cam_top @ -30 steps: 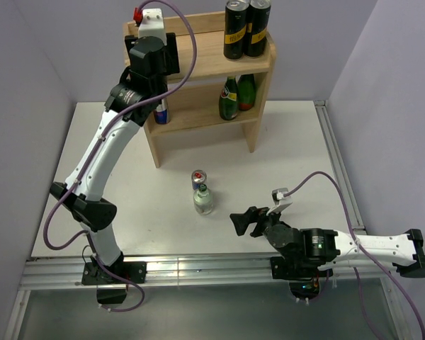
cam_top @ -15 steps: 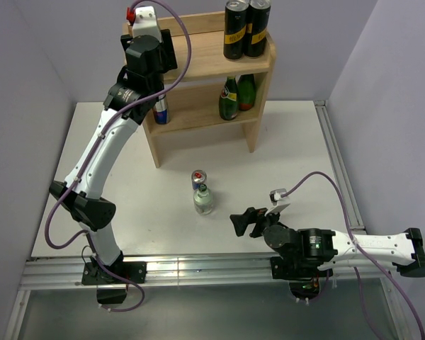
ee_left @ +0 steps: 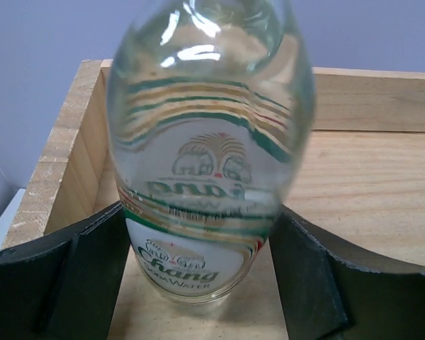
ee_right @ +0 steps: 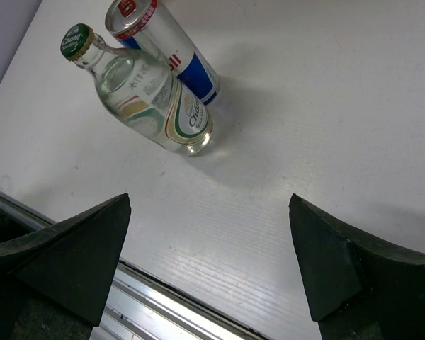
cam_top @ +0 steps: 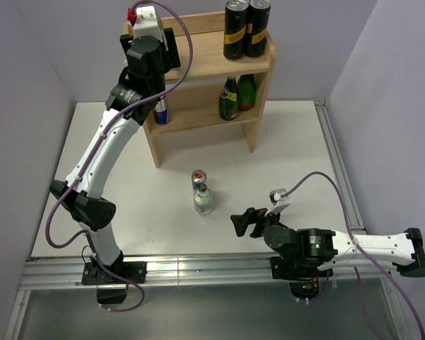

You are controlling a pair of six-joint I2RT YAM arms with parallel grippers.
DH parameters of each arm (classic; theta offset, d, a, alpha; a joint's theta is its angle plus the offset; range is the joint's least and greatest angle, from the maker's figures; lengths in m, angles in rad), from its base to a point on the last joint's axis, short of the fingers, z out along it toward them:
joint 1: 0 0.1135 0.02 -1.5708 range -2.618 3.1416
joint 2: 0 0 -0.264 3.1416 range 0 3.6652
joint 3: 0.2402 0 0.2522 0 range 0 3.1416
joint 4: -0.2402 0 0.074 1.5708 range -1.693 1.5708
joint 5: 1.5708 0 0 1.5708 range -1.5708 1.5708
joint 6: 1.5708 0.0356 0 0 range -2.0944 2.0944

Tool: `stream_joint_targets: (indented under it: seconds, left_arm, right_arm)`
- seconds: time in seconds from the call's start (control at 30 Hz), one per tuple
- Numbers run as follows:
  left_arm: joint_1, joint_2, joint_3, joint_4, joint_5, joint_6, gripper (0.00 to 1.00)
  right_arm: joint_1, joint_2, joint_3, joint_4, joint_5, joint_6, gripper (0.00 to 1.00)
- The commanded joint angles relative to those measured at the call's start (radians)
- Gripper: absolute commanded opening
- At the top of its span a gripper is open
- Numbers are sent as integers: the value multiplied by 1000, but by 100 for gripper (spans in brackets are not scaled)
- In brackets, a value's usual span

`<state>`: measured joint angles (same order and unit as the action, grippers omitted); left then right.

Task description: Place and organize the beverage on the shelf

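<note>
Left gripper [ee_left: 198, 212] closely flanks a clear Chang water bottle [ee_left: 209, 142] standing at the left end of the shelf [ee_left: 57, 163] top board; gripping or not, I cannot tell. Right gripper [ee_right: 209, 202], fingers spread wide, hangs near the table [ee_right: 304, 106] front edge, facing a second Chang bottle [ee_right: 152, 99] just beside a Red Bull can [ee_right: 166, 46].

In the left wrist view, the clear bottle [ee_left: 209, 163] filling mid-frame carried a white label low on its body that read "Chang" in green script, with smaller "Water" beneath. An elephant emblem and blurred, unreadable script sat above it. In the right wrist view, upper left, the second bottle [ee_right: 145, 95] showed the same "Chang" label. The blue-silver can [ee_right: 166, 46] beside it bore red letters only partly visible.
</note>
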<state>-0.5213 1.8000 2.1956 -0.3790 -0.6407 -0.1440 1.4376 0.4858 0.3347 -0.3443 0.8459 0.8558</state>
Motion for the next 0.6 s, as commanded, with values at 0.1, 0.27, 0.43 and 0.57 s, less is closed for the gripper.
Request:
stream_joint_targets:
  seconds: [0.1,0.27,0.43,0.57]
  left_arm:
    - [47,-59,6,40,-77,27,84]
    - [47,-89,-26,48,-70,17,86]
    - [44,-116,-54,34,-59,1,87]
    - [32,-145,-77,11,-57,-5,99]
  right_arm:
    - [6,-16,9,-16,36,22,100]
    - [6,-18,-2,-10,38,29,100]
    - [6,-12,-8,1,35,32,100]
    - [7,-12,-10,5,35,29,100]
